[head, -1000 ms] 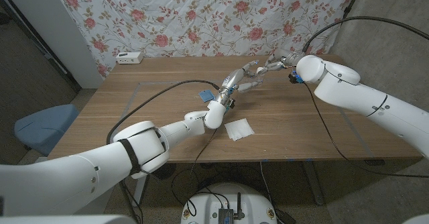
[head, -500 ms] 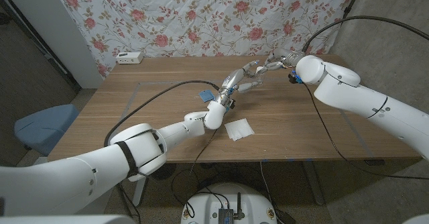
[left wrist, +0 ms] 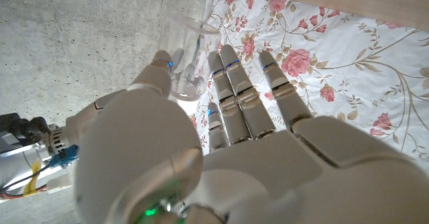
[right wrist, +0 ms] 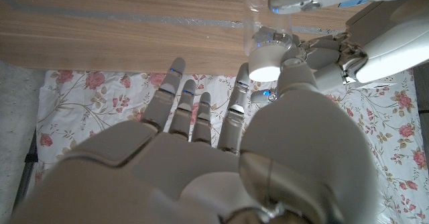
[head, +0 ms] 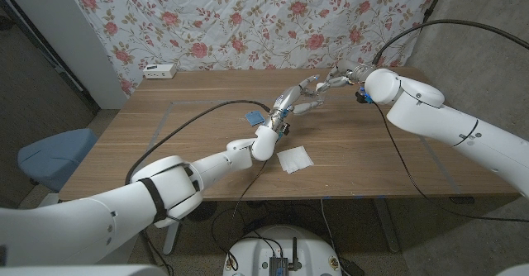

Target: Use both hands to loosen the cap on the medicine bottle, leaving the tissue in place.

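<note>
A clear medicine bottle [left wrist: 190, 39] is held up over the far middle of the table. My left hand [head: 293, 98] grips its body between the thumb [left wrist: 158, 70] and the fingers [left wrist: 231, 83]. The white cap [right wrist: 267, 60] sits between the thumb and a finger of my right hand [head: 337, 80], which pinches it. The two hands meet fingertip to fingertip in the head view, and the bottle is mostly hidden between them there. A white folded tissue [head: 294, 159] lies on the table near the front edge, beside my left forearm.
A small blue object [head: 254, 117] lies on the table by my left wrist. A white box [head: 159, 71] stands at the back left corner. A black cable [head: 198, 115] trails across the wooden table [head: 165, 152]. A floral cloth hangs behind, and a blue chair [head: 50, 156] stands at the left.
</note>
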Motion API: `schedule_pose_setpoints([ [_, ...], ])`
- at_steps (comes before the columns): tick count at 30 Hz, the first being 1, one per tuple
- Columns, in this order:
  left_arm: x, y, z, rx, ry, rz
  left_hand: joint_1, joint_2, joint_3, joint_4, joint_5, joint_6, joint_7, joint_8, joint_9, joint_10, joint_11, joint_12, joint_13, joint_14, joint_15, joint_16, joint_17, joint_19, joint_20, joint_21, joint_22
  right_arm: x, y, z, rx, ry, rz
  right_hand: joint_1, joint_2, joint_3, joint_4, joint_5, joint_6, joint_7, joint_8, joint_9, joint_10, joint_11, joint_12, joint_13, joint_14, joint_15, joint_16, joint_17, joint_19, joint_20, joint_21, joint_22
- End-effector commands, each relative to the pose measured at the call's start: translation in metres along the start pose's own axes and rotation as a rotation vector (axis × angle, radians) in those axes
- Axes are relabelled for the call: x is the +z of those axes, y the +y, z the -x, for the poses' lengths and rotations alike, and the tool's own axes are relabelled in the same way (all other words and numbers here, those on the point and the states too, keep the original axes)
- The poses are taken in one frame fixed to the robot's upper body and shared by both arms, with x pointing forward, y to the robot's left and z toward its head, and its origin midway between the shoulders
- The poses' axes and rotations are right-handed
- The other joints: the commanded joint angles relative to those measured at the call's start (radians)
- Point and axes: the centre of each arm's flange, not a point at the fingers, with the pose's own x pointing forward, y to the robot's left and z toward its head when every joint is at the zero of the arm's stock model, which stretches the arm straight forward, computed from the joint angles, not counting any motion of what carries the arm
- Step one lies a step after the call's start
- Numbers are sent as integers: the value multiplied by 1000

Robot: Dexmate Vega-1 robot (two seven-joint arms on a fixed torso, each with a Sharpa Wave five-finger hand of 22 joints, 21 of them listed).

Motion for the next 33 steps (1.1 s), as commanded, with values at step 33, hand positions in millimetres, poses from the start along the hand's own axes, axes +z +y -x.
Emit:
schedule_pose_setpoints([
  [33, -1, 1, 2, 15, 1, -4, 9, 11, 3, -1, 4, 8, 1, 5, 2, 82, -85, 6, 3, 8, -88, -2, 1, -4, -5, 4, 3, -2, -8, 2, 75, 9, -16, -135, -40, -50, 40, -8, -188, 90, -93, -18, -93, 49, -22, 4, -64, 57, -39, -1, -59, 33, -15, 5],
])
